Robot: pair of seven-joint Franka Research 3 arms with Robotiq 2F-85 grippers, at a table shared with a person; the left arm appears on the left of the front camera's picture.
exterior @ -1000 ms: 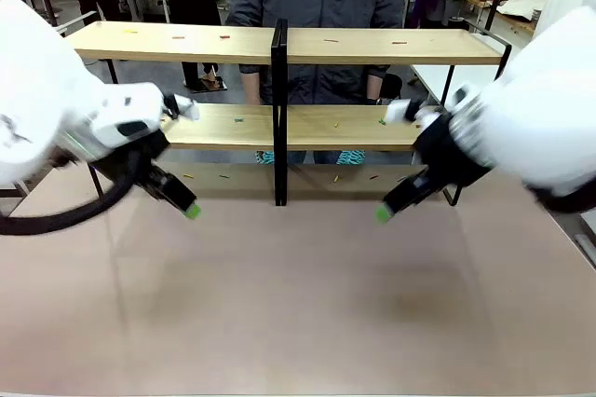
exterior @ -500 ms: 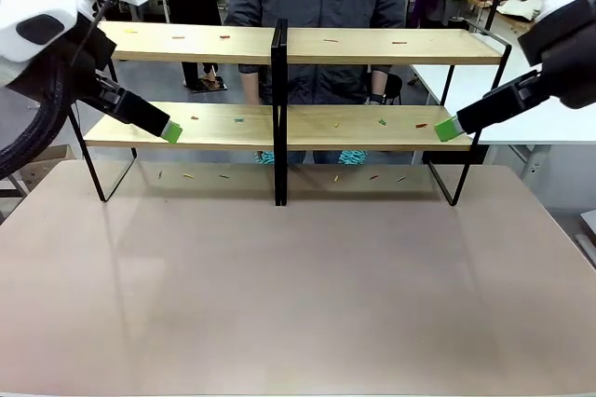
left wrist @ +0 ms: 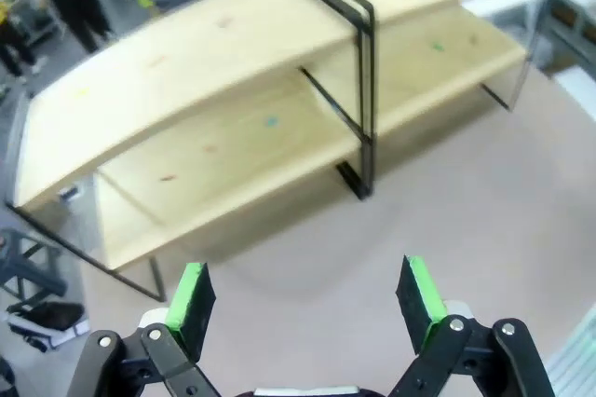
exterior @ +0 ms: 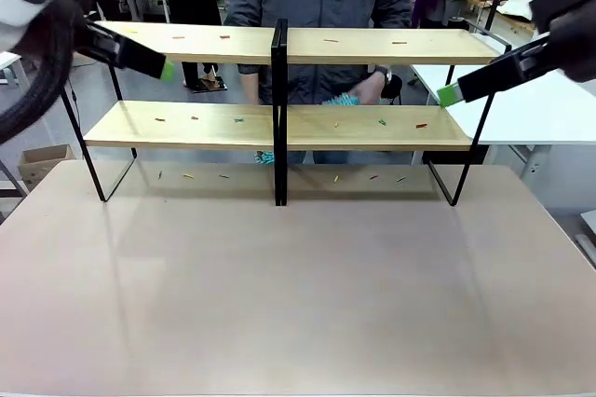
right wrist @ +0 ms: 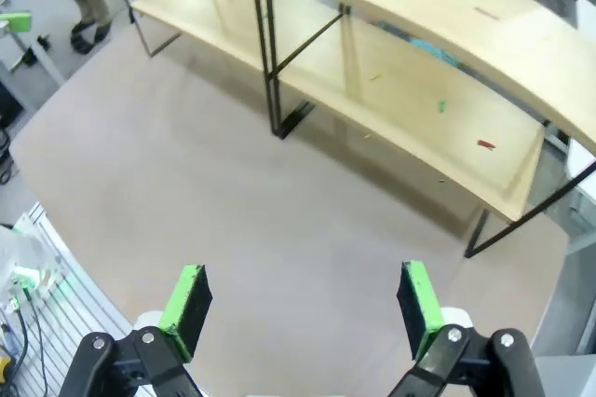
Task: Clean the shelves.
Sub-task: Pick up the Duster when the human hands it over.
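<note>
Over the near counter [exterior: 298, 304], left gripper [left wrist: 307, 290] and right gripper [right wrist: 303, 294] hang spread and empty, flanking the shelves [exterior: 205, 43] at its far edge (scraps [exterior: 421, 125] dot both boards). Behind, a hand [exterior: 372, 88] holds a teal duster [exterior: 341, 99]; lifting it above the upper board likely comes next.

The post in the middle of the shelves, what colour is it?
Black; the post shows best in the front view.

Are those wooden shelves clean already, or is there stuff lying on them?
Not clean. Small coloured scraps lie scattered on both boards of the shelves, such as a red scrap on the lower board.
</note>
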